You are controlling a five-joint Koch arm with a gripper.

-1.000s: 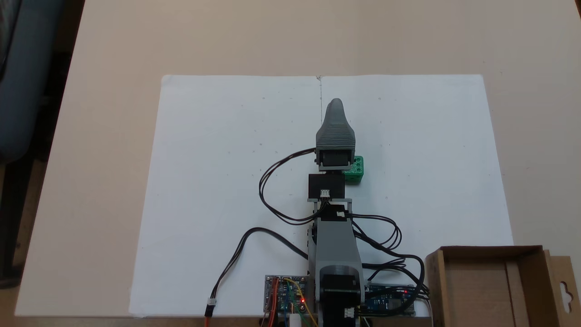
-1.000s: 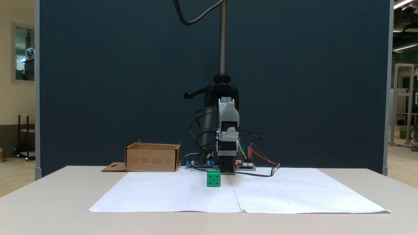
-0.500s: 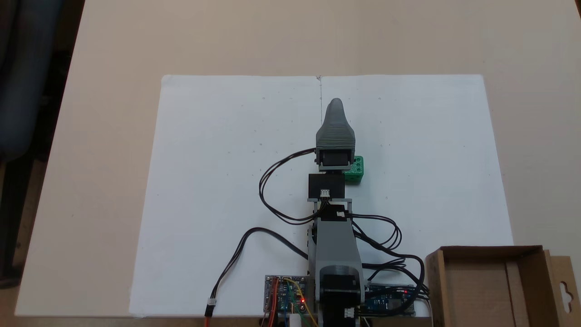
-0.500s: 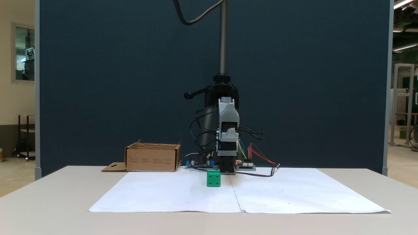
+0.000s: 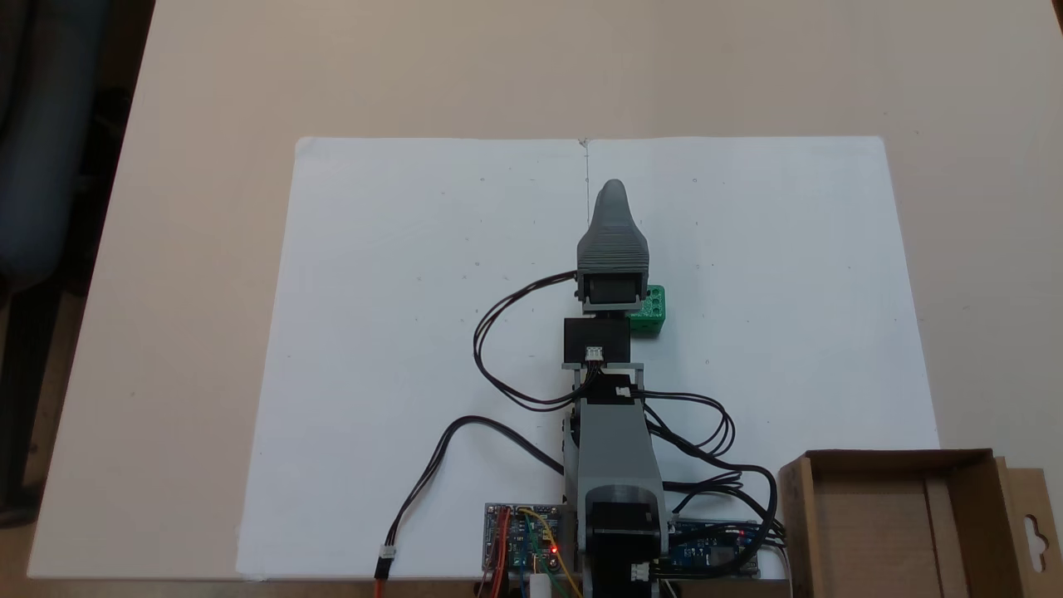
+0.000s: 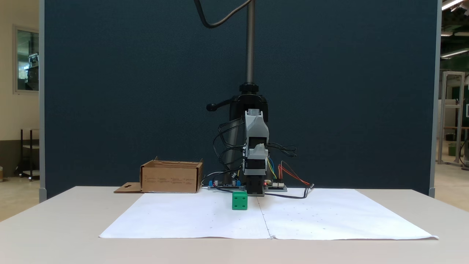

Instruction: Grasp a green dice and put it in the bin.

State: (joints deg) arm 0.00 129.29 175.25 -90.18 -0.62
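Observation:
The green dice [image 5: 653,310] rests on the white paper just right of my wrist, which hides its left part from above. From the front, the green dice [image 6: 239,200] stands alone on the sheet, left of the arm's base. My grey gripper [image 5: 613,190] points away from the base, well above the paper and past the dice. Head-on, the gripper [image 6: 257,149] hangs high over the table. One jaw covers the other, so its state does not show. The brown cardboard bin [image 5: 796,515] sits beside the base at the lower right, its flap [image 5: 1032,531] with the hang-hole outward.
A white paper sheet [image 5: 415,291] covers the middle of the beige table [image 5: 208,100]. Black cables [image 5: 498,332] loop left and right of the arm. Circuit boards [image 5: 519,548] lie at the base. A dark partition [image 6: 110,91] and a clamp post [image 6: 250,44] stand behind.

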